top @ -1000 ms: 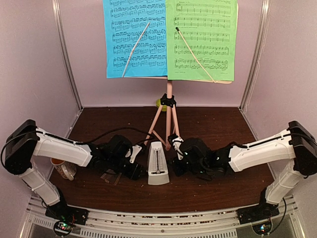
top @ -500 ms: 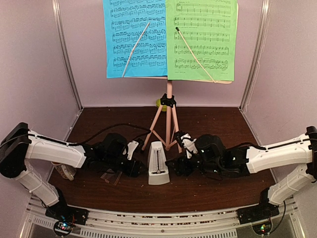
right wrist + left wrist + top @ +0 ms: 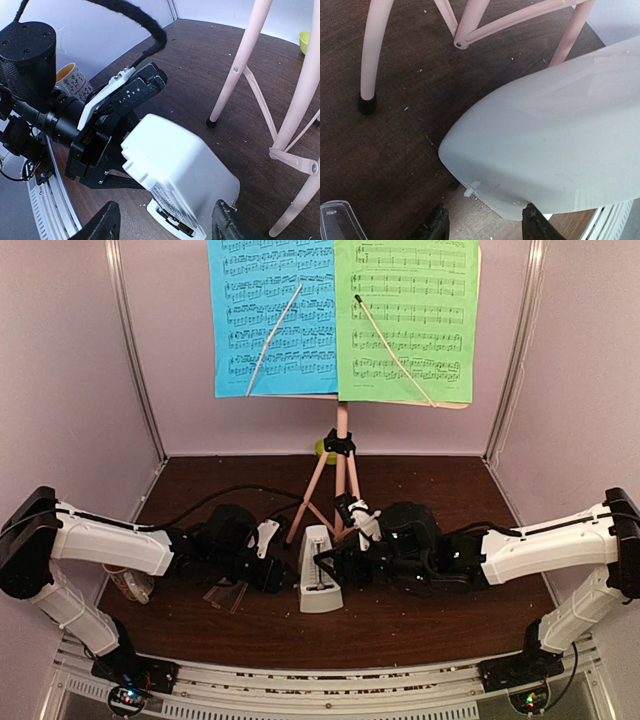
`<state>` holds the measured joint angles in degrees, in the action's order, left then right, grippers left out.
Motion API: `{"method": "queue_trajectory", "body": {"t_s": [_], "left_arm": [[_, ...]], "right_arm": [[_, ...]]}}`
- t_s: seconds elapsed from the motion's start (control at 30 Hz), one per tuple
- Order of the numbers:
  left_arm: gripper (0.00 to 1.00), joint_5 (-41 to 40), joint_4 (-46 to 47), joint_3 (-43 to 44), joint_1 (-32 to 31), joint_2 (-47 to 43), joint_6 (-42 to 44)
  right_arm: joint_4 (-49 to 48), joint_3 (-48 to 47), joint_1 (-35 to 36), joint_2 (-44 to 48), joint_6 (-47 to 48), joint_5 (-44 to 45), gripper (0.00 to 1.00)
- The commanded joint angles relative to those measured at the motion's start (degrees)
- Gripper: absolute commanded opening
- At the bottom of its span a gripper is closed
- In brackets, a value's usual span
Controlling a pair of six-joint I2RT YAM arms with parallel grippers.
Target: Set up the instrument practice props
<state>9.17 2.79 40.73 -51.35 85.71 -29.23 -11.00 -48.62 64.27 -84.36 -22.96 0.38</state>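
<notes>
The pink music stand point(image 3: 342, 445) rises at the back on its tripod legs point(image 3: 370, 55) point(image 3: 240, 65). A blue sheet point(image 3: 272, 318) and a green sheet point(image 3: 405, 320) rest on it. In front stands the white pyramid metronome point(image 3: 318, 582) point(image 3: 555, 145) point(image 3: 175, 170), uncovered. Its clear cover point(image 3: 222, 595) point(image 3: 337, 220) lies flat on the table to its left. My left gripper point(image 3: 283, 577) point(image 3: 485, 227) is open at the metronome's left corner. Coming from the right, my right gripper point(image 3: 338, 565) point(image 3: 167, 222) stands open, its fingers spread to either side of the metronome.
A white mug point(image 3: 128, 580) point(image 3: 70, 80) with an orange inside sits under the left arm. Behind the stand lies a lime-green bowl point(image 3: 322, 450) point(image 3: 310, 42). Pale walls close in both sides and the back of the dark wooden table point(image 3: 430, 500).
My right gripper opened, drew back to the right, then came left again around the metronome. The left arm shifted slightly; the metronome stayed put.
</notes>
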Motion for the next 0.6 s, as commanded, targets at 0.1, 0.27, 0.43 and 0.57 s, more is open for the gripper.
{"method": "queue_trajectory", "body": {"t_s": [0.1, 0.27, 0.43, 0.57], "left_arm": [[0.52, -0.01, 1.20, 1.63, 0.29, -0.83, 0.78], [0.52, 0.11, 1.03, 1.81, 0.37, -0.71, 0.94], [0.52, -0.04, 0.40, 1.90, 0.38, -0.71, 1.36], [0.52, -0.07, 0.08, 2.23, 0.38, -0.55, 1.71]], "right_arm": [[-1.89, -1.36, 0.39, -1.46, -0.88, 2.05, 0.56], [-2.73, -1.39, 0.28, -2.21, -1.36, 3.09, 0.52], [-3.67, -0.92, 0.18, -2.17, -2.28, 4.27, 0.48], [-4.15, -1.16, 0.16, -2.49, -2.44, 4.10, 0.48]]}}
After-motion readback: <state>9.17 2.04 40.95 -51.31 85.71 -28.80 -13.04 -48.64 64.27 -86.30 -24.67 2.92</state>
